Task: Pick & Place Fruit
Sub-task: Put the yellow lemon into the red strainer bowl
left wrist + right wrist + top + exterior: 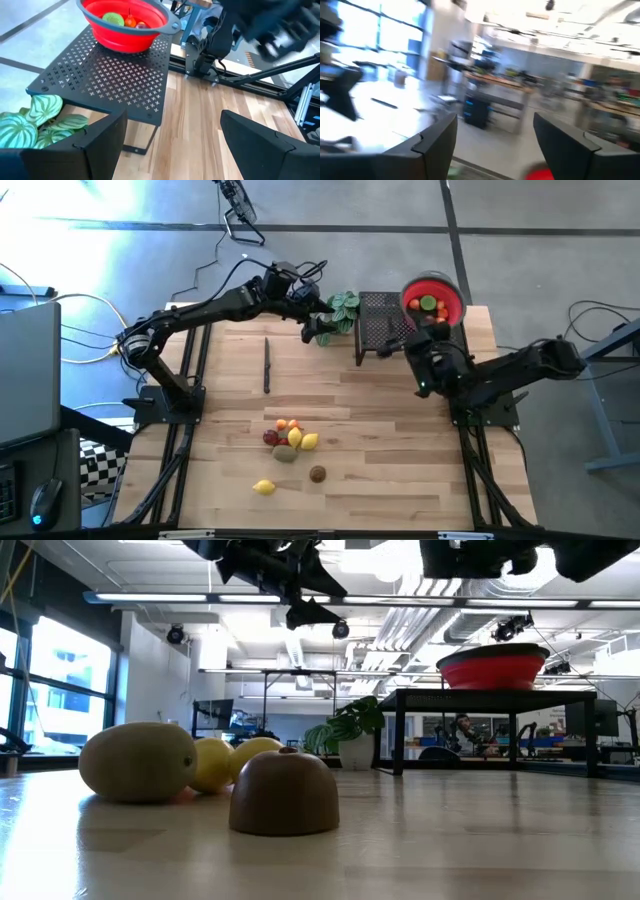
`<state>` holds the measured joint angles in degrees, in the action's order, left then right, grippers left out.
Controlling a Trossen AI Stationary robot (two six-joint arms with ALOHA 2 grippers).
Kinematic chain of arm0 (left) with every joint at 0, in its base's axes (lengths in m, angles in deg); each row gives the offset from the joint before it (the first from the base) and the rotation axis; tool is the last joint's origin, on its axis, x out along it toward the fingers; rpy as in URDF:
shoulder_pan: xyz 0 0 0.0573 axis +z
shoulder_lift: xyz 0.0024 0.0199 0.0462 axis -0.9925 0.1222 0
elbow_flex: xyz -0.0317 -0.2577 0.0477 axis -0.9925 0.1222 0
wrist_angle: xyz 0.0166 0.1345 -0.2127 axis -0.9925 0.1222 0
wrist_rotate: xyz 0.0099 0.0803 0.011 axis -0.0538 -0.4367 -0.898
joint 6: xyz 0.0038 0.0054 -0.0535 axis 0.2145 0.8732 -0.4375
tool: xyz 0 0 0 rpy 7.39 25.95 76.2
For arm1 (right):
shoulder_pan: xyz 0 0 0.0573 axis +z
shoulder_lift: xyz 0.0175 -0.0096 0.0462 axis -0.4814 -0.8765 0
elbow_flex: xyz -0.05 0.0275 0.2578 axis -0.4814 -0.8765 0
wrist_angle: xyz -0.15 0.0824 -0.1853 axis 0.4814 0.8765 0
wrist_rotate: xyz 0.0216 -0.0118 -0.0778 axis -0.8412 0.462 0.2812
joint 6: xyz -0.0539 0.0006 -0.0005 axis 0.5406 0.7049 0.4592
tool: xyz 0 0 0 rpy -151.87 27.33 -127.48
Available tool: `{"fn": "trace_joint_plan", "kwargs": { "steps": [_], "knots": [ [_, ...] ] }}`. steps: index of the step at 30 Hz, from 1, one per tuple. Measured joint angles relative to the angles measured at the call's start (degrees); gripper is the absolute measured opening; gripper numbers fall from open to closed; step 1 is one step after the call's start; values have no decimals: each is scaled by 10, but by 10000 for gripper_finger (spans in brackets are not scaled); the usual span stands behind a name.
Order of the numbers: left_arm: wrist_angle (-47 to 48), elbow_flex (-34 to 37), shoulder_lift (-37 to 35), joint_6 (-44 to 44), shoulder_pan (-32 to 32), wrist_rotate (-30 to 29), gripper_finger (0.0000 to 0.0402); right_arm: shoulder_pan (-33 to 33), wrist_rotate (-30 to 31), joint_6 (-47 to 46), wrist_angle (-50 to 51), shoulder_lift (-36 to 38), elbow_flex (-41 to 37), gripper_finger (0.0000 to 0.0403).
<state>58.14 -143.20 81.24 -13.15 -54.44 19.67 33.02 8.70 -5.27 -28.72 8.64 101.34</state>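
Observation:
Several small toy fruits lie loose on the wooden table: a cluster (287,438) of orange, red, yellow and green-brown ones, a yellow one (264,487) and a brown one (317,473). In the low view the brown fruit (284,792) and a green-brown one (138,762) sit nearest. The red bowl (433,300) stands on a black perforated stand (115,75) and holds green and orange fruit (114,18). My left gripper (172,125) hangs open, raised above the table beside the plant. My right gripper (495,130) is open and empty, raised by the bowl's near side (428,330).
A green leafy plant (340,310) stands left of the stand, close to my left gripper. A thin dark stick (267,365) lies on the table's left half. The table's middle, between the stand and the fruit cluster, is bare wood (380,420). The room beyond shows desks.

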Motion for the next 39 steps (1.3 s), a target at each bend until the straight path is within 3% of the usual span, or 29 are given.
{"fn": "trace_joint_plan", "kwargs": {
  "steps": [8, 22, 31, 39],
  "knots": [
    [0, 0, 0, 12, 0, 0, 315, 35, -127, -142, 98, 0, 0, 239],
    [4, 0, 0, 12, 0, -15, 315, 9, -397, -379, 305, 0, 0, 234],
    [4, 0, 0, 12, 0, -42, 315, 21, -422, -415, 337, 0, 0, 232],
    [0, 0, 0, 11, 0, -61, 315, 33, -480, -415, 341, 0, 0, 201]
  ]
}}
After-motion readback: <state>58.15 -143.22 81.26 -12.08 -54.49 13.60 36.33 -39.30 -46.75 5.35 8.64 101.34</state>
